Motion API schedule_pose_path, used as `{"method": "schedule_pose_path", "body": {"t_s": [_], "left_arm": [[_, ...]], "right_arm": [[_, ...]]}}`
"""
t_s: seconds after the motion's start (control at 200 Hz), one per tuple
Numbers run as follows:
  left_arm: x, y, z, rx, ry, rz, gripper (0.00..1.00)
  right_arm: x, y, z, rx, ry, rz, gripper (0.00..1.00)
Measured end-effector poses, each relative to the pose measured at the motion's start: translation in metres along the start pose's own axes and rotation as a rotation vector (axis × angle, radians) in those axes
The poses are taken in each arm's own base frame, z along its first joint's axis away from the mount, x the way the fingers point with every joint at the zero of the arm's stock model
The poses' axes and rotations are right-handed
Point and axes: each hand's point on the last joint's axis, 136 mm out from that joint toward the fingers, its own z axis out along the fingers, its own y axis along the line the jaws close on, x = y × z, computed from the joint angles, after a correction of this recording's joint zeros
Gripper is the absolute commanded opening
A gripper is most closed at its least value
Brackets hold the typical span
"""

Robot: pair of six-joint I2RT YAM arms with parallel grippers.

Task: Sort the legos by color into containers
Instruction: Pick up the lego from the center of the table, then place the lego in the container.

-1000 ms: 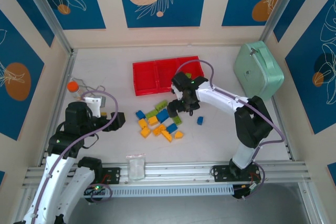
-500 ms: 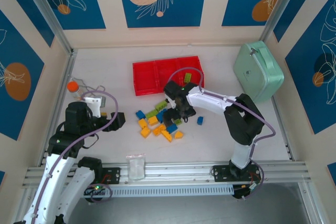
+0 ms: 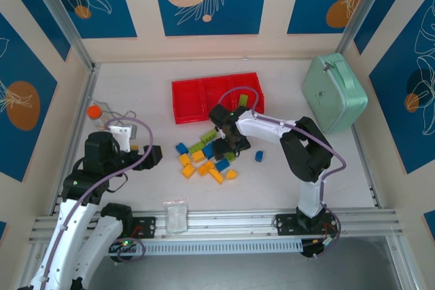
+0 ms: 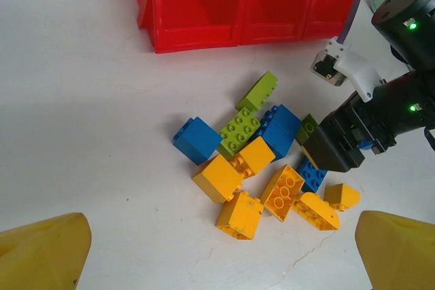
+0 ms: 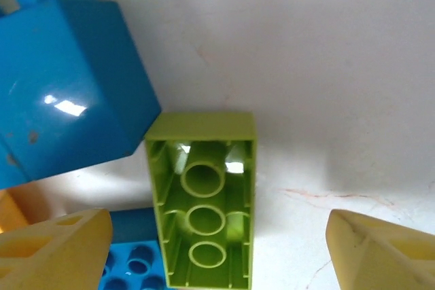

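The right arm (image 3: pixel 268 127) rises from its base, folds at a dark elbow and stretches its white forearm low across the table (image 5: pixel 306 45). Its wrist is bent down, so the right gripper (image 5: pixel 217 252) points straight at the pile of legos (image 4: pixel 262 161). Its yellow fingers (image 5: pixel 58 249) are spread wide, one on either side of a lime-green brick (image 5: pixel 202 198), and neither touches it. The left arm (image 3: pixel 85 174) is folded back on its own side. The left gripper (image 4: pixel 221 252) hangs well short of the pile, fingertips far apart with nothing between them.

Beyond the right gripper, near the pile but apart from it, lie the containers (image 3: pixel 187 103): three smooth, bright red rectangular bins joined in a row. A lime-green piece (image 3: pixel 242 98) shows in the end bin straight beyond that gripper.

The legos are hard, glossy, studded plastic. The orange-yellow ones lie mostly along the front of the pile, the blue and lime ones mostly behind them. The lime-green brick between the right fingers lies upside down, its hollow underside showing three round tubes in a row. At its far corner, touching or nearly so, a larger blue brick (image 5: pixel 68 86) is tipped on its side. One small blue brick (image 3: pixel 259 156) lies alone to the right of the right gripper, apart from the pile. The table is matte white with faint hairline cracks.
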Motion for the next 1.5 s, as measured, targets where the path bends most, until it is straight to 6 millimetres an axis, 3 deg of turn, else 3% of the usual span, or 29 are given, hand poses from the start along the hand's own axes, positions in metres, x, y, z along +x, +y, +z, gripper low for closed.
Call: {"method": "schedule_pose_path", "body": {"t_s": [0.57,0.9,1.085,1.261,1.496], "left_arm": [[0.000,0.000,0.000,0.000,0.000,0.000,0.99],[0.000,0.000,0.000,0.000,0.000,0.000,0.99],[0.000,0.000,0.000,0.000,0.000,0.000,0.99],[0.000,0.000,0.000,-0.001,0.002,-0.001,0.99],[0.001,0.001,0.002,-0.004,0.012,-0.004,0.99]], "right_arm": [[-0.002,-0.017,0.013,0.039,0.024,0.098,0.65],[-0.009,-0.022,0.015,0.064,0.019,0.114,0.32],[-0.018,-0.024,0.008,0.077,-0.013,0.112,0.27],[-0.034,-0.036,-0.018,0.063,-0.078,0.119,0.26],[-0.115,-0.091,-0.097,0.039,-0.336,0.184,0.26]]}}
